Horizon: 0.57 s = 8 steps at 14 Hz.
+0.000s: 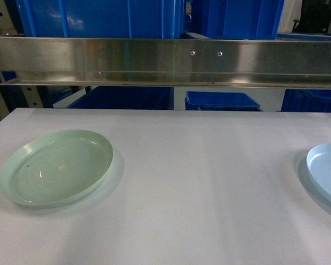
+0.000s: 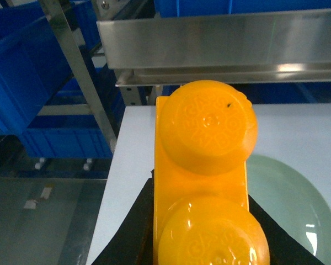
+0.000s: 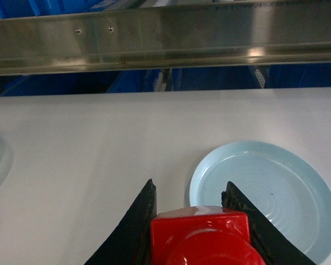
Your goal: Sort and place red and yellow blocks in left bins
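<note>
In the left wrist view, my left gripper [image 2: 201, 186] is shut on the orange-yellow block [image 2: 204, 165]. Its two round studs face the camera, and it hangs above the table's left edge beside a pale green plate [image 2: 289, 212]. The right wrist view shows my right gripper [image 3: 190, 192] shut on the red block [image 3: 201, 237], just left of a pale blue plate [image 3: 276, 187]. Bright-blue bins [image 1: 99, 16] stand on the rack behind a steel rail [image 1: 165, 55], and more of these bins [image 2: 22, 72] sit left of the table. Neither gripper shows in the head view.
The white table [image 1: 198, 187] carries the green plate [image 1: 55, 165] at the left and the blue plate [image 1: 326, 172] at the right edge. A slanted steel rack post [image 2: 80, 72] stands at the table's left corner. Lower blue bins [image 1: 220, 100] sit behind the table.
</note>
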Motion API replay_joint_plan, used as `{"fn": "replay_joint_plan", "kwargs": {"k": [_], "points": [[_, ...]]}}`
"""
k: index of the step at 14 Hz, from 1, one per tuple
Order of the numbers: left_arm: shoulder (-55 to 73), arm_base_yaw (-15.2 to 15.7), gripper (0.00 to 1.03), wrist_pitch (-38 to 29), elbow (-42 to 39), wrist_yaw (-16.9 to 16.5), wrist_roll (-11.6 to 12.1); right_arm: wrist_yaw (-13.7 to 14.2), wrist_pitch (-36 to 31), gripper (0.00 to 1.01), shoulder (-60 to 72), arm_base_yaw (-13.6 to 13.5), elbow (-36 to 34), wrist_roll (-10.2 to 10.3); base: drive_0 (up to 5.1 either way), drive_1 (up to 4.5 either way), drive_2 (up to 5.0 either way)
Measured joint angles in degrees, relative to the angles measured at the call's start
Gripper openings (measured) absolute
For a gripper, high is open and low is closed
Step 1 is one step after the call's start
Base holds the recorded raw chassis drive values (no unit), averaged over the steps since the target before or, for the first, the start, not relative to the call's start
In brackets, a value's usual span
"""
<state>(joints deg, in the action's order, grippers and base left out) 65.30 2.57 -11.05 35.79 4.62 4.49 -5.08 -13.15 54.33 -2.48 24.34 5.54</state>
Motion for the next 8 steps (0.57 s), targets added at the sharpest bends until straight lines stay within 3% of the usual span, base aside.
{"fn": "replay_joint_plan", "kwargs": {"k": [3, 8], "points": [[-3.5, -0.9, 0.26, 2.4, -0.2, -0.3, -0.5, 0.5, -4.4, 0.29, 8.3, 0.2, 0.1, -0.9, 0.0, 0.00, 0.0], [-3.5, 0.2, 0.26, 2.7, -0.3, -0.2, -1.1, 0.5, -4.2, 0.29, 8.2, 0.1, 0.3, -1.2, 0.0, 0.00, 0.0]]}}
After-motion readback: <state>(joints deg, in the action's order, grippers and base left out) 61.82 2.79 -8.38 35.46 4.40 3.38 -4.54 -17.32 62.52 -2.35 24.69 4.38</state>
